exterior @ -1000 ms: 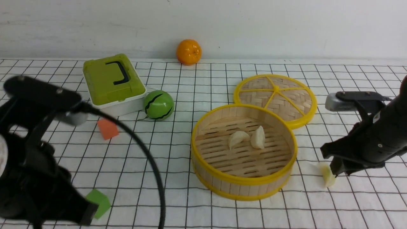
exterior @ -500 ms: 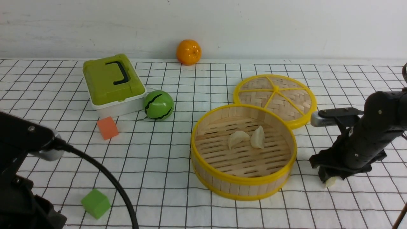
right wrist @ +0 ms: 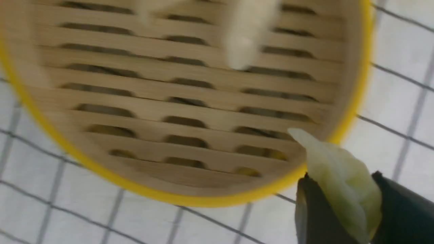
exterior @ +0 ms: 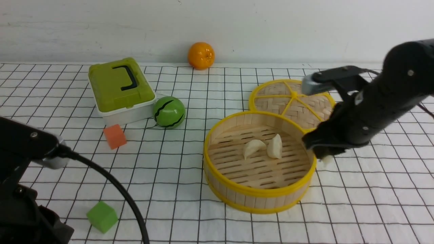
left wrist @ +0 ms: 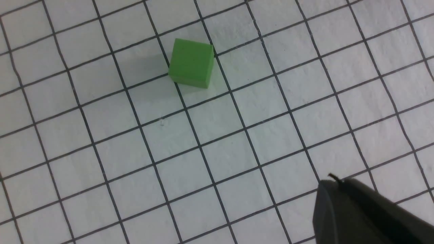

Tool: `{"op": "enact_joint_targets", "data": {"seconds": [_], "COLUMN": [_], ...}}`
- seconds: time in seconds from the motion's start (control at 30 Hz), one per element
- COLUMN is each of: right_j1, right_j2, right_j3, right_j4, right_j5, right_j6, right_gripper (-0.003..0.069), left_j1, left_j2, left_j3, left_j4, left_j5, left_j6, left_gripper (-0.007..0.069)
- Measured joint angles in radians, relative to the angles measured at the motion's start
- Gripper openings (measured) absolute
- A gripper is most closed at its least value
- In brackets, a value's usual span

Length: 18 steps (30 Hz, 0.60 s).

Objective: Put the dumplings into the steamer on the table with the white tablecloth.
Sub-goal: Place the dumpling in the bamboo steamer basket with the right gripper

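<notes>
Right hand [right wrist: 342, 206]: raised off the desk and nearer the steamer than half a second ago, when it was down at the cloth; its fingers are partly apart, closed on the greenish dumpling.
Greenish dumpling [right wrist: 342, 183]: lying on the cloth a second ago, now lifted in the right hand, beside the steamer's rim on the robot's right; one tip points over the basket in the right wrist view.
Left hand: shut, with nothing seen in its grip; its arm [exterior: 27, 183] has drawn back from where it was a second ago and has barely moved since the middle frame.
Steamer [exterior: 259, 200]: in the same spot, with two pale dumplings [exterior: 254, 147] [exterior: 275, 146] close together on its slatted floor.
Woven lid [exterior: 274, 98]: behind the steamer, partly hidden by the right arm [exterior: 379, 98].
Lunch box [exterior: 118, 84]: green lid on, black handle on top; its inside cannot be seen.
Other things: green striped ball [exterior: 169, 112] beside the box, orange [exterior: 201, 56] at the back, red block [exterior: 115, 136] and green block [exterior: 102, 217] on the gridded white cloth [exterior: 169, 210].
Writing: none readable.
</notes>
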Motion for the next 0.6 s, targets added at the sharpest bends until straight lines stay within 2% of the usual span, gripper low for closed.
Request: {"op": "enact_joint_targets", "data": {"seconds": [0.1,0.2,0.47,0.57,0.6], "right_j1": [0.096,0.139,0.147,0.147,0.147], "right_j2": [0.038,0.113,0.287,0.318,0.325], "right_j3": [-0.031,-0.06,-0.129,-0.14,-0.141], "right_j4": [0.009,0.012,-0.016,-0.031,-0.038], "right_j5": [-0.021,-0.051,-0.084,-0.093,-0.103], "right_j6": [0.001,0.027,0.099,0.121,0.132], "right_gripper": [0.0204,0.0204,0.0204,0.0237,0.0268], "left_j1": [0.0,0.0,0.0,0.0,0.0], "left_j2": [-0.007,-0.035,-0.227,-0.316,-0.362], "left_j3": [0.0,0.0,0.065,0.119,0.146], "left_j4": [-0.006,-0.014,0.01,0.036,0.045], "left_j5": [0.0,0.01,0.055,0.083,0.093], "left_j6": [0.0,0.0,0.0,-0.013,-0.032], "left_gripper": [0.0004,0.0008,0.0017,0.0019,0.0019]}}
